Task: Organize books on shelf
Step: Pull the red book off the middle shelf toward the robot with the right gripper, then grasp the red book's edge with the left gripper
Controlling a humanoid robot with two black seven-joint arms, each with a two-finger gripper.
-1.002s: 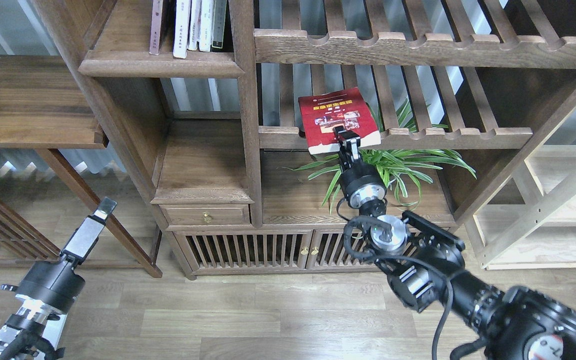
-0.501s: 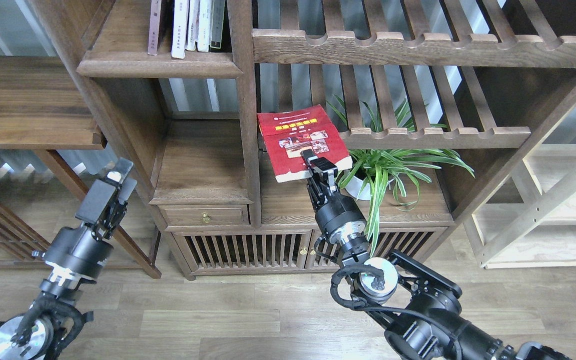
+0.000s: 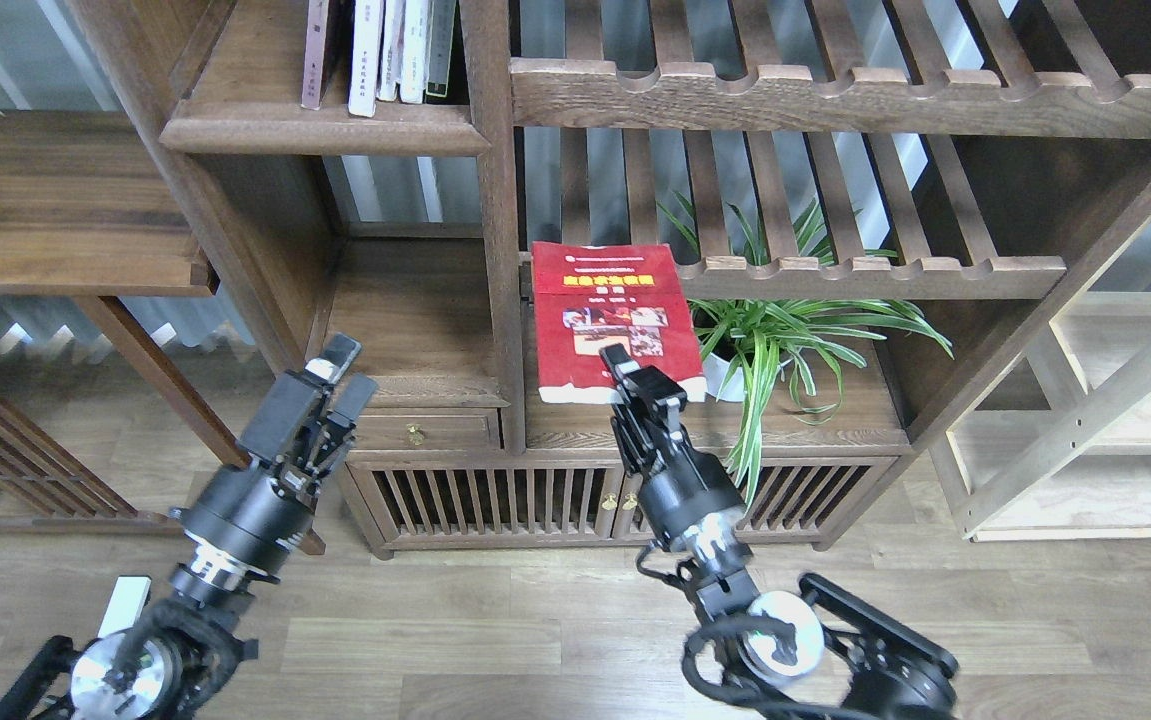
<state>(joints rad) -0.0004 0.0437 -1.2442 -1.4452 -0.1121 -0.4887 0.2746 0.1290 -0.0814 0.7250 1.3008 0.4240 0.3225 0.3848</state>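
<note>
Since the earlier frames the right tool (image 3: 635, 372) had drawn back and down from the slatted rack (image 3: 875, 268), bringing the red book (image 3: 610, 320) with it, and the left tool (image 3: 333, 378) had climbed up and inward toward the cabinet. The red book now hung in front of the cabinet's top, its upper edge level with the front rail of the slatted rack and its cover (yellow title, small photos) facing the camera almost squarely. The right tool was closed on the book's lower edge, near the bottom right corner, one finger lying over the cover. The left tool stood apart from the book, in front of the small drawer (image 3: 415, 432), holding nothing; its fingers appeared parted, though the angle made the gap hard to judge.

The dark plank shelf (image 3: 325, 128) sat at the upper left, with its thick rounded front lip. Several books (image 3: 380, 55) stood upright at its right end, against the vertical post (image 3: 497, 220): a dark maroon spine on the left and pale ones beside it. Only their lower parts were in view.

A potted plant (image 3: 785, 330) with long striped leaves stood on the cabinet's top just right of the red book, its leaves reaching up through the slats.
</note>
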